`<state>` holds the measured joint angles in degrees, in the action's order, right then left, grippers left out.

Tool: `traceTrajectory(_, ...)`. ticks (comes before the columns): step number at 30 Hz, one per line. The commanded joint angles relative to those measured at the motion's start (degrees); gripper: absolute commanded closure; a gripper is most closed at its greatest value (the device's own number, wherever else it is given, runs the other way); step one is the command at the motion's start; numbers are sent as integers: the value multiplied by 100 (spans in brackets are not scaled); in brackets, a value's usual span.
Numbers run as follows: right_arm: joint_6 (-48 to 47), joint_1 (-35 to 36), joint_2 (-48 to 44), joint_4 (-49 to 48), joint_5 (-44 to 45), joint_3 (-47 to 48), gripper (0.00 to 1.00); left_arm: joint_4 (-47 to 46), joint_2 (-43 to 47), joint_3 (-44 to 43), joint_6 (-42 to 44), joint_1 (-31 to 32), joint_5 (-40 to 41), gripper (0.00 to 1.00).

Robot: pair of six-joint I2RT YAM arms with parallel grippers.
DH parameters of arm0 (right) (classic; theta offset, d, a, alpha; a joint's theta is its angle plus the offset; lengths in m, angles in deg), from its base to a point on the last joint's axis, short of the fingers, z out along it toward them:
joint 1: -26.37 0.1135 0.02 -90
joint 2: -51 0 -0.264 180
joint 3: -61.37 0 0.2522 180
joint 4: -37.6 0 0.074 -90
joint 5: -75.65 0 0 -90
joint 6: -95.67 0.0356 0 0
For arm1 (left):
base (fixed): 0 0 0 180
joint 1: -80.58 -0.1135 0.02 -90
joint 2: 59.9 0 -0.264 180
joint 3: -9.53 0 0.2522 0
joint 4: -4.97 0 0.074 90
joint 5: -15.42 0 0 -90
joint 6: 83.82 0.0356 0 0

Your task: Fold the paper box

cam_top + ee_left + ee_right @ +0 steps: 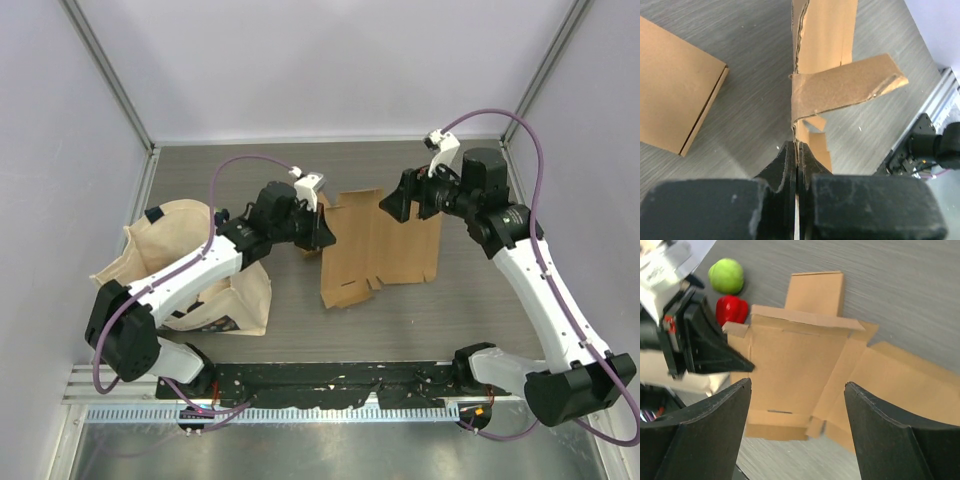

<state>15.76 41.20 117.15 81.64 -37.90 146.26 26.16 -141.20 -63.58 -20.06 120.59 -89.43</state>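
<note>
The paper box (382,245) is a brown cardboard blank in the middle of the table, mostly flat. My left gripper (322,230) is shut on its left edge. In the left wrist view the card (825,35) runs edge-on out of the shut jaws (797,150), with one flap (845,85) sticking out to the right. My right gripper (396,206) hangs open above the blank's upper right part. In the right wrist view its fingers (797,385) stand wide apart over the raised panel (795,360), touching nothing.
A canvas tote bag (190,270) lies at the left under my left arm. A green apple (726,275) and a red pepper (731,309) sit beside the left gripper. A flat cardboard panel (675,90) lies on the table. A metal rail (330,385) runs along the near edge.
</note>
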Motion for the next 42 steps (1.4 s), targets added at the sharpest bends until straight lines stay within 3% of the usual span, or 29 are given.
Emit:
traceTrajectory(1, -2157, 107, -278, -338, -1449, -3, 20, 1972, 106, -787, 1023, -72, -1055, 100)
traceTrajectory(5, -2475, 257, -85, -304, -2012, 251, 20, 2289, 149, -937, 1331, -221, -1493, 100)
traceTrajectory(11, -2986, 599, 310, 258, -2004, 665, 22, 2684, 141, -1236, 1648, -239, -1758, 100)
traceTrajectory(13, -3048, 898, 320, 469, -1777, 683, 23, 2834, 88, -1394, 1754, -248, -1706, 100)
traceTrajectory(18, -2916, 1382, -111, -250, -847, -195, 22, 3037, 26, -1615, 1903, -292, -1942, 100)
traceTrajectory(22, -2977, 1417, -173, -611, -581, -548, 22, 3177, 61, -1667, 2157, -292, -2258, 100)
traceTrajectory(26, -3030, 1417, -76, -822, -264, -601, 29, 3310, 35, -1746, 2413, -292, -2426, 100)
traceTrajectory(32, -3100, 1409, -120, -937, -52, -609, 24, 3477, -53, -1826, 2536, -292, -2724, 100)
traceTrajectory(34, -3135, 1417, -15, -727, -341, -505, 29, 3494, -53, -1834, 2588, -292, -2891, 100)
traceTrajectory(37, -3031, 1417, 47, -506, -861, -451, 54, 3521, -62, -1896, 2598, -301, -2699, 100)
traceTrajectory(38, -2900, 1409, 30, -506, -923, -495, 67, 3468, -44, -1896, 2571, -309, -2629, 99)
traceTrajectory(40, -2723, 1391, -163, -750, -923, -792, 79, 3128, 8, -1791, 2221, -397, -2383, 94)
traceTrajectory(41, -2479, 1382, -242, -891, -949, -916, 92, 2960, 122, -1729, 2072, -432, -2286, 93)
traceTrajectory(42, -2355, 1382, -304, -1023, -802, -1030, 99, 2802, 192, -1616, 1766, -467, -2137, 86)
